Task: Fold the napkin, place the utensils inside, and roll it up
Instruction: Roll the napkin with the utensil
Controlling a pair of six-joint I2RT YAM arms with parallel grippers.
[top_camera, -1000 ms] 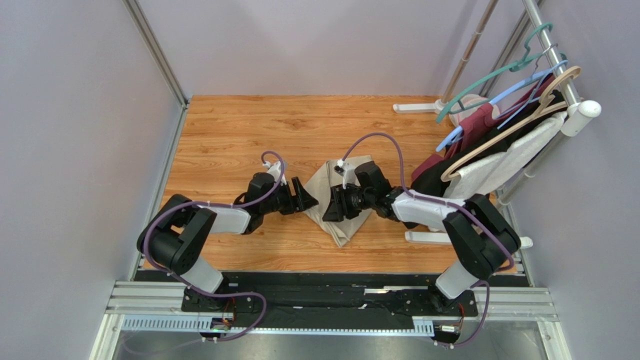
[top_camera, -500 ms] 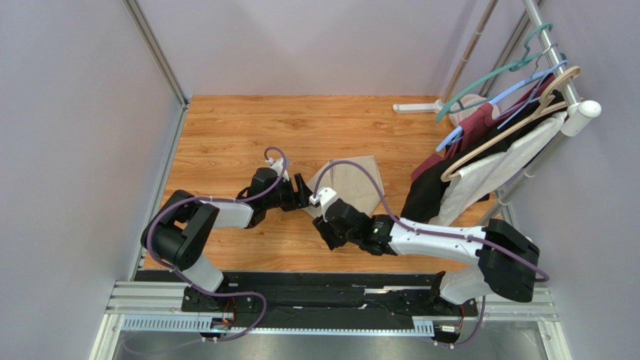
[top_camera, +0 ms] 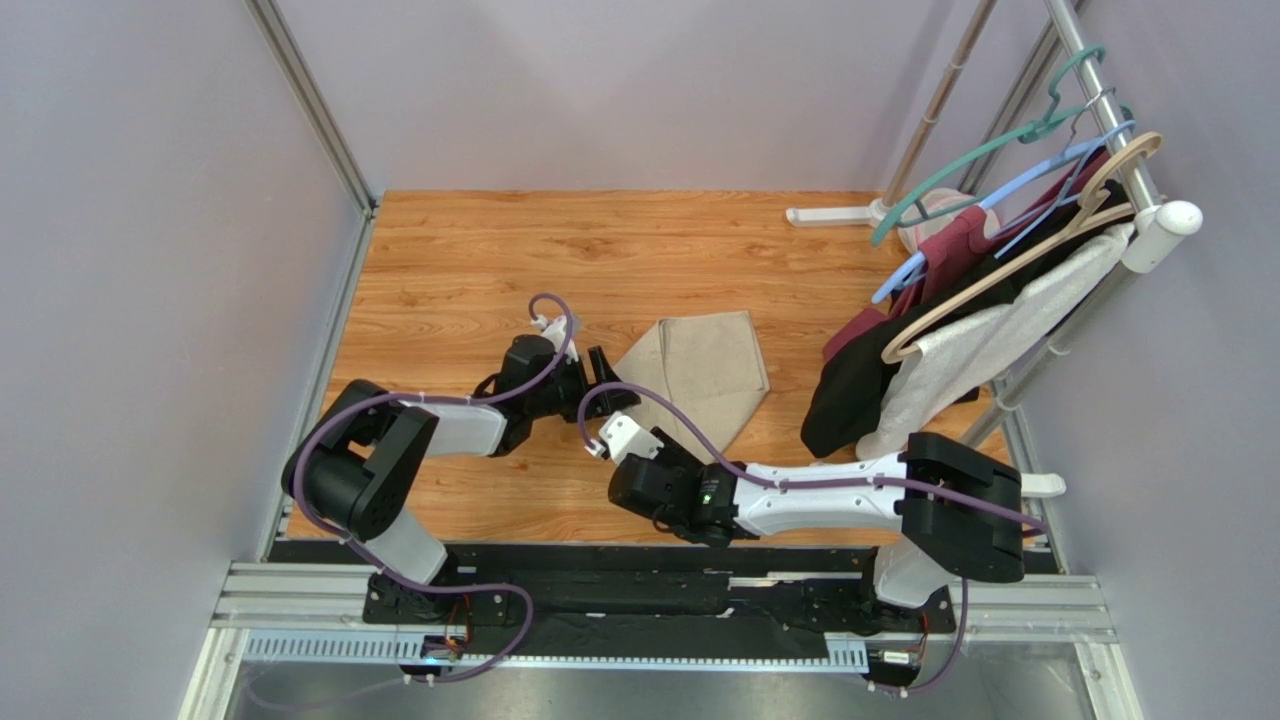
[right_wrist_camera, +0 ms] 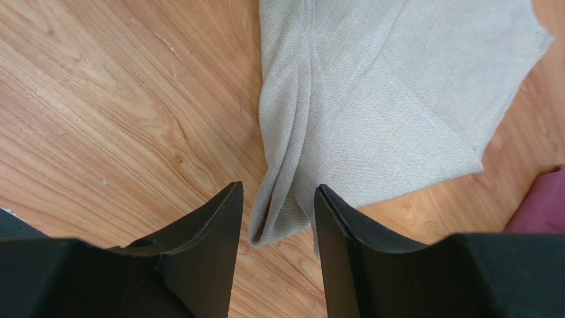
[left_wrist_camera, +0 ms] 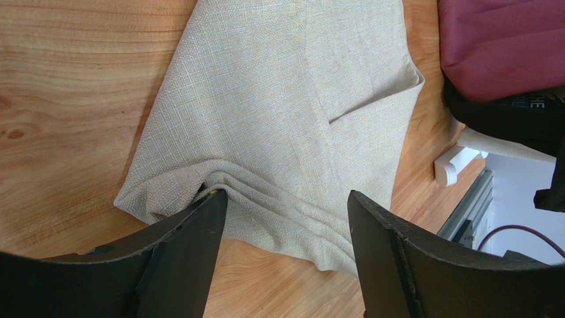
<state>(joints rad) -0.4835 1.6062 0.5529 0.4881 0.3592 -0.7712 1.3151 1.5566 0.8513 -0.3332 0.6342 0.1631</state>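
pulled back toward the near edge, the right gripper (right_wrist_camera: 278, 189) uncovers the folded napkin (top_camera: 706, 375), and both it and the left gripper (left_wrist_camera: 286, 196) have jaws apart and empty, and the folding is still under way.

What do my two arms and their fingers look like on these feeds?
The left arm and right arm match: black joint housings, white-grey link shells. A purple cable loops along each to a small white connector near the wrist. The fingers are matte black, broad and tapering.
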